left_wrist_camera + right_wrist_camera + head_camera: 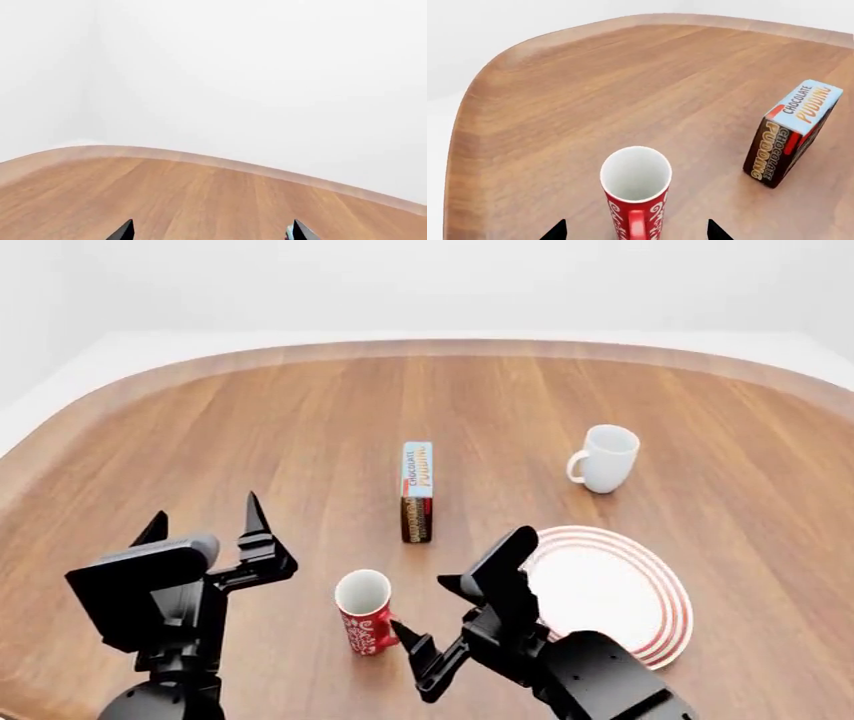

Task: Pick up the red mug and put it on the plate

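The red mug stands upright on the wooden table near its front edge, white inside, with white swirls on its side. In the right wrist view the red mug shows its handle turned toward the camera. My right gripper is open just right of the mug. Its two fingertips stand wide apart to the right of the mug without touching it. The plate, white with red rings, lies to the right of that arm. My left gripper hangs open and holds nothing, left of the mug.
A chocolate pudding box stands on edge behind the red mug, also seen as the box. A plain white mug sits at the back right. The left wrist view shows only bare table, its curved edge, white walls and a bit of the pudding box.
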Robot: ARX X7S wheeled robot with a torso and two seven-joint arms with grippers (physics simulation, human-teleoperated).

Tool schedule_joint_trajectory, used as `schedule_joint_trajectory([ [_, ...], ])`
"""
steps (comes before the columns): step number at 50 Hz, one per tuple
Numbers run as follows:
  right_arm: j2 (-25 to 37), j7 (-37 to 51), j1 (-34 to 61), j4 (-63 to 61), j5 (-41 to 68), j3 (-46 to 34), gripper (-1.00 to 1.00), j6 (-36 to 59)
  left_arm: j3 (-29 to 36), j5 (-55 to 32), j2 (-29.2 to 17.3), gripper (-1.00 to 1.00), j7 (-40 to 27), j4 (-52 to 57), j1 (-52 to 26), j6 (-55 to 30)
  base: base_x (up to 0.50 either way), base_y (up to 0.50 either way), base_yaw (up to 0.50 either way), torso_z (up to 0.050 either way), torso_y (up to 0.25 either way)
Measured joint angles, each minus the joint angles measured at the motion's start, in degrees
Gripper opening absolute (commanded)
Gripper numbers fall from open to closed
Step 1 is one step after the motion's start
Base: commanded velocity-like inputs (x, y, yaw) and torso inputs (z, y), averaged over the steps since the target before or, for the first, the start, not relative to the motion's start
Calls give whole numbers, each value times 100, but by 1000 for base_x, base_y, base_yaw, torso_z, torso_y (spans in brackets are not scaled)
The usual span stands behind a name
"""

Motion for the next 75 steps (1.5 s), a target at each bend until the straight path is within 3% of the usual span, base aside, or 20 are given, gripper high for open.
schedule_joint_trajectory([
  [75, -1121, -1119, 1691, 4522, -286, -894, 100, -1199, 117, -332, -233, 100, -84, 259, 105, 7, 0, 0, 0, 0, 0],
])
